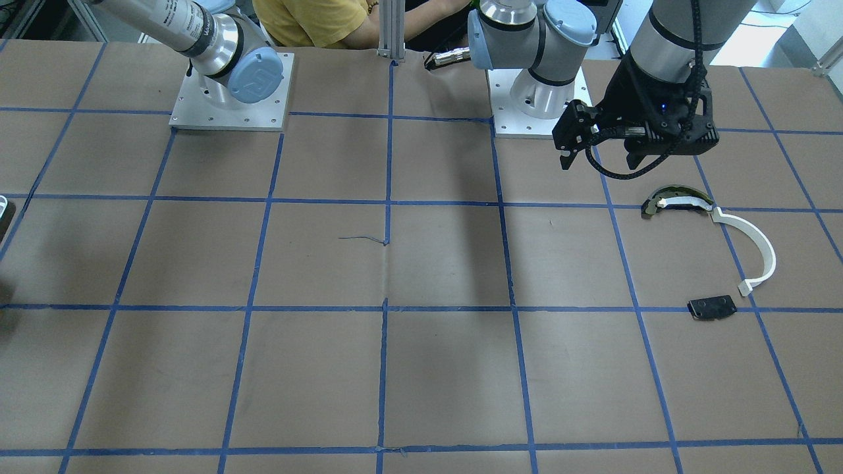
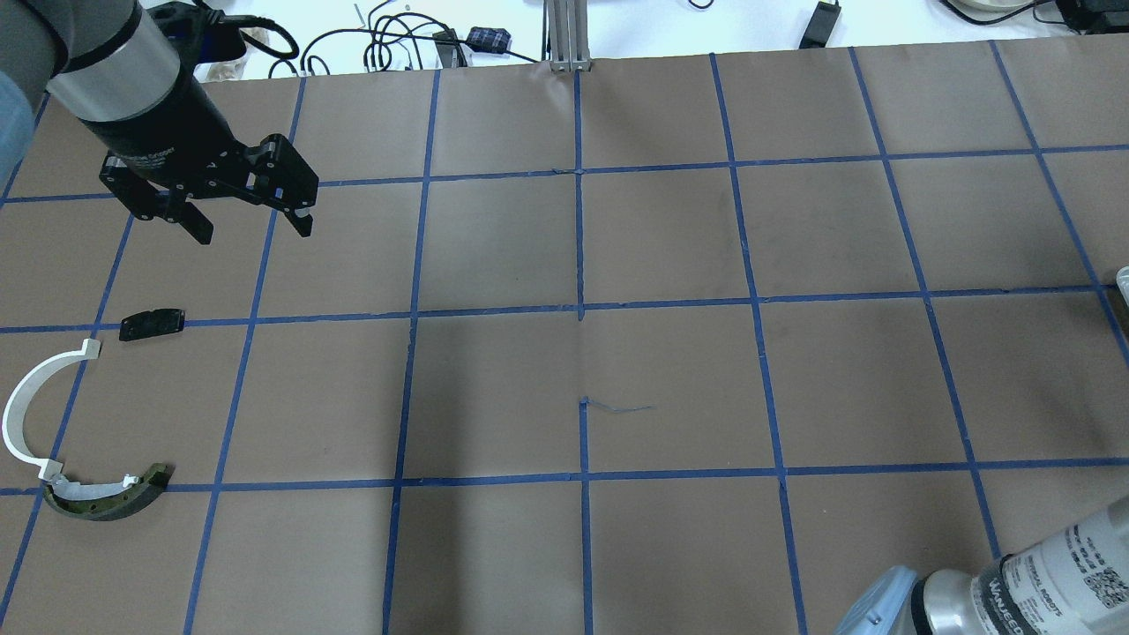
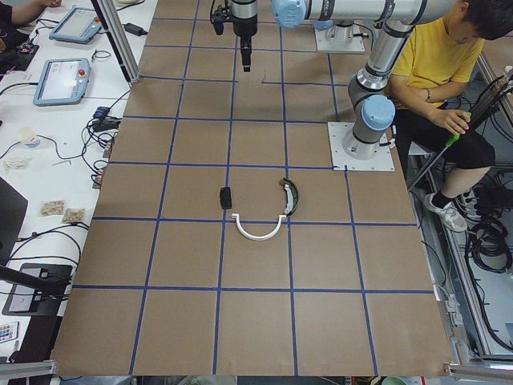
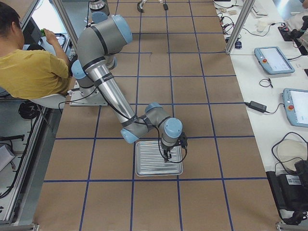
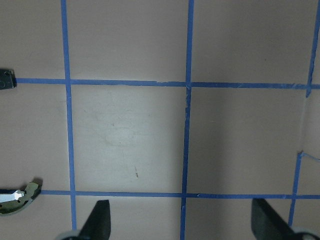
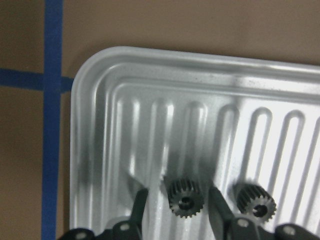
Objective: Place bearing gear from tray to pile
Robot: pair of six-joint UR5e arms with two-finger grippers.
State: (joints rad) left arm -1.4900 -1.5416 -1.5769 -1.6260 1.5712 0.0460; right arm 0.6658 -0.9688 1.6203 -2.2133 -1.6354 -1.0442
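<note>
The metal tray (image 6: pixel 100 100) holds two small dark bearing gears. My right gripper (image 6: pixel 177 192) is low in the tray (image 4: pixel 144 168). It is open, with one finger on each side of the left gear (image 6: pixel 184 197) and small gaps to it. The other gear (image 6: pixel 256 201) lies just right of it. The pile lies far off by the left arm: a white curved strip (image 1: pixel 751 240), a dark olive curved piece (image 1: pixel 672 201) and a black plate (image 1: pixel 711 307). My left gripper (image 1: pixel 596 155) hangs open and empty above the table beside the pile (image 2: pixel 251 225).
The table is brown paper with a blue tape grid. A person in a yellow shirt (image 4: pixel 33 72) sits behind the robot bases. Tablets and cables lie on the white bench (image 4: pixel 274 60) along the far side. An aluminium post (image 2: pixel 564 35) stands at the table's far edge.
</note>
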